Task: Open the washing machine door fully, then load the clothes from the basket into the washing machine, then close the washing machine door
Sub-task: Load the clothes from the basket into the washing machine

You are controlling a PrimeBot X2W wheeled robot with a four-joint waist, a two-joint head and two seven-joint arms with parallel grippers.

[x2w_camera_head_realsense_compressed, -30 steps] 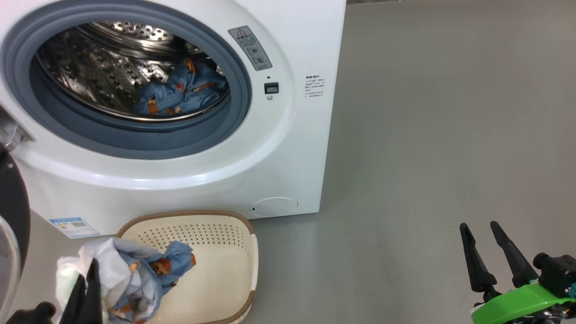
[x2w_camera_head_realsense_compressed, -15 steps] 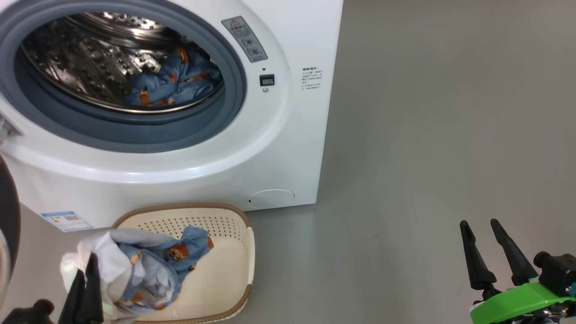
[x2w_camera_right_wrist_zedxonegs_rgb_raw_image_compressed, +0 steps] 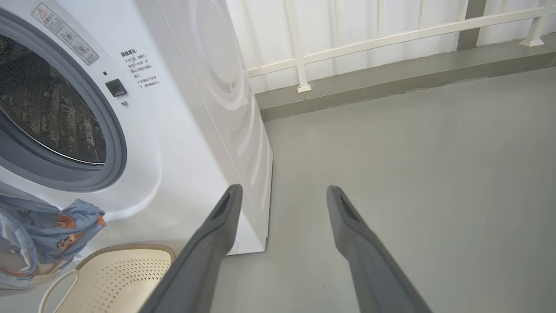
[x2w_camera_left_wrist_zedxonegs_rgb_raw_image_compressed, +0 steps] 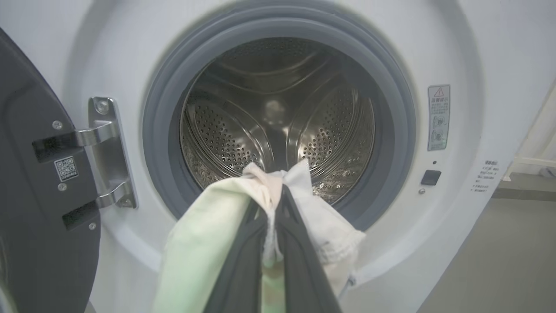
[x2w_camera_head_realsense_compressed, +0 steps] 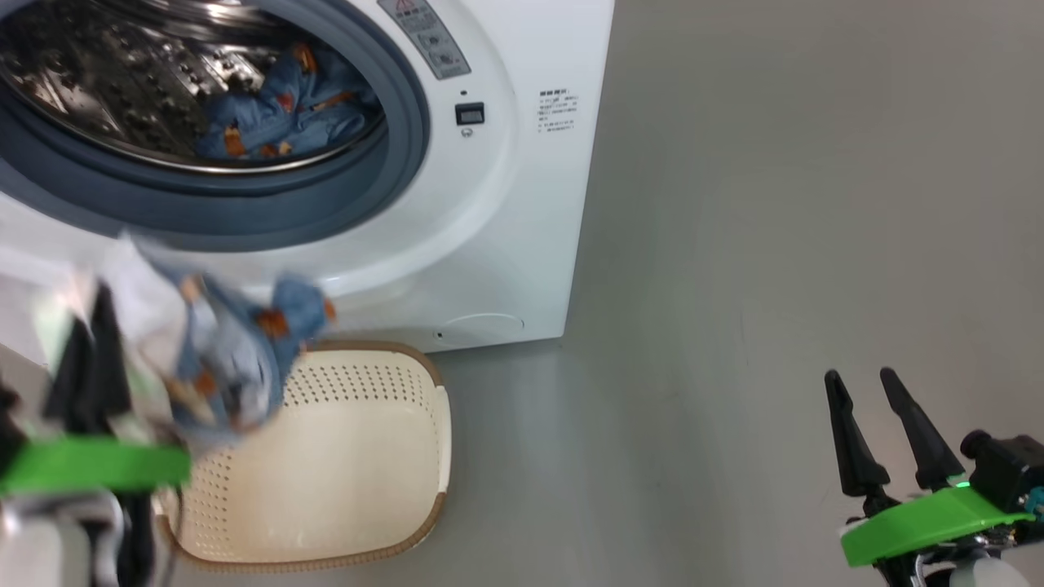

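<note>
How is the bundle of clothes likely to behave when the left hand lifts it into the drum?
Probably floppy: the bundle of clothes sags in loose folds beside the shut left hand. It seems light, as a pinch of fabric holds it all. A hanging blue part could drag on the grey door seal.

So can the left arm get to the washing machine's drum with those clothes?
Probably yes. The washing machine door is swung aside, and the open drum sits straight ahead of the left gripper, which is shut on the clothes. Nothing seems to block the way.
</note>
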